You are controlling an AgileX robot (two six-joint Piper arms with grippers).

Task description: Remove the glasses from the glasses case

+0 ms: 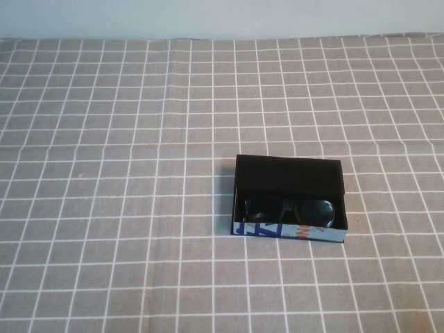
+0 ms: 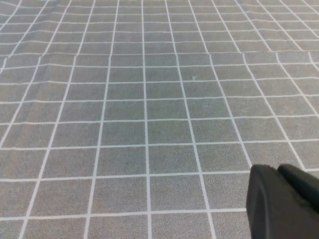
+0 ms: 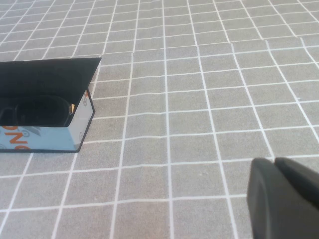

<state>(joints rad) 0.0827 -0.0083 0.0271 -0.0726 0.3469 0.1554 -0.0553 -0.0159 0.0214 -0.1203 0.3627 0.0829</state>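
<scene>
The glasses case (image 1: 288, 230) lies open right of the table's middle, its black flap lid (image 1: 288, 173) folded back and its pale front printed blue and orange. The black glasses (image 1: 288, 209) lie inside it. The case (image 3: 45, 138) and glasses (image 3: 37, 110) also show in the right wrist view. My left gripper (image 2: 279, 172) is shut and empty over bare cloth, out of the high view. My right gripper (image 3: 274, 163) is shut and empty, apart from the case to its left, also out of the high view.
A grey tablecloth with a white grid (image 1: 139, 208) covers the whole table. A pale wall (image 1: 222, 17) runs along the far edge. A crease crosses the cloth (image 1: 104, 146) behind the case.
</scene>
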